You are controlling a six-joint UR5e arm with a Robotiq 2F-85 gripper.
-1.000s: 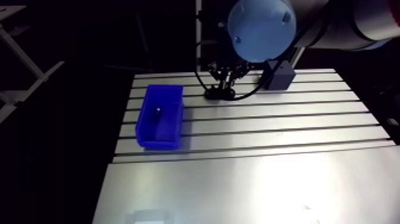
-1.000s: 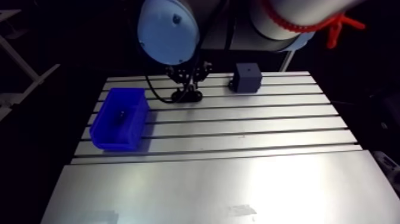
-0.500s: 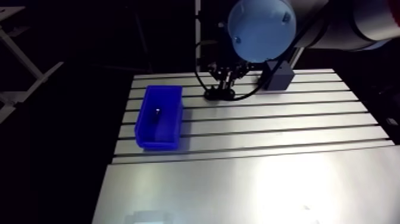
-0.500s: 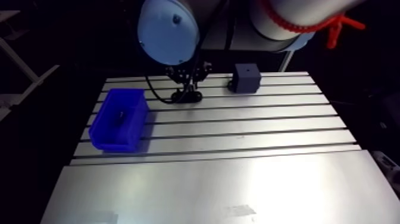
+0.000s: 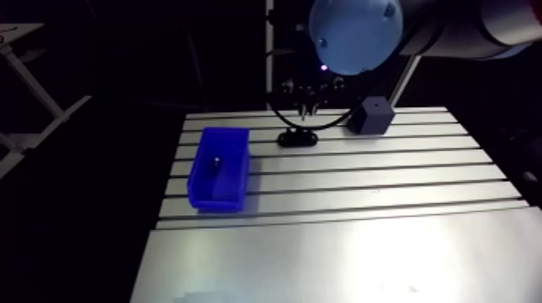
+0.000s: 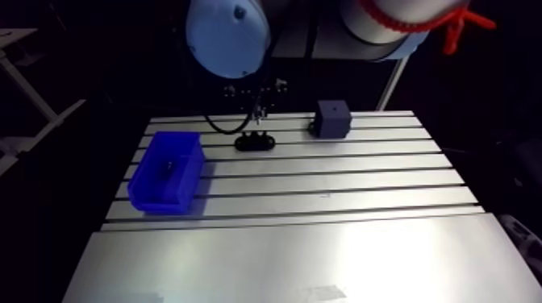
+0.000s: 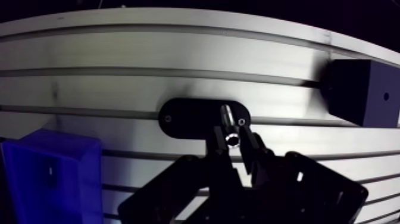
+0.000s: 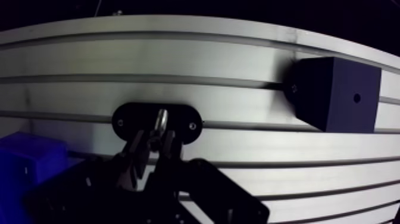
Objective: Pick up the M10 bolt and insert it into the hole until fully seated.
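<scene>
Plainly, your gripper's (image 7: 233,144) fingers (image 7: 253,152) are clamped on the M10 bolt (image 7: 228,119), held over the black oval plate (image 7: 181,115). You'll see the dark block (image 7: 356,90) to one side and the blue bin (image 7: 71,161) to the other, all on the slotted table (image 7: 119,53).

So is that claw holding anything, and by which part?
Yes: the gripper holds a bolt, pinched near its upper end between the fingers, shaft pointing down toward the black plate.

A round light-blue joint cap (image 5: 355,32) is fronting the pale grey arm link (image 5: 494,28); the two-fingered gripper (image 7: 233,144) is showing matte black.
</scene>
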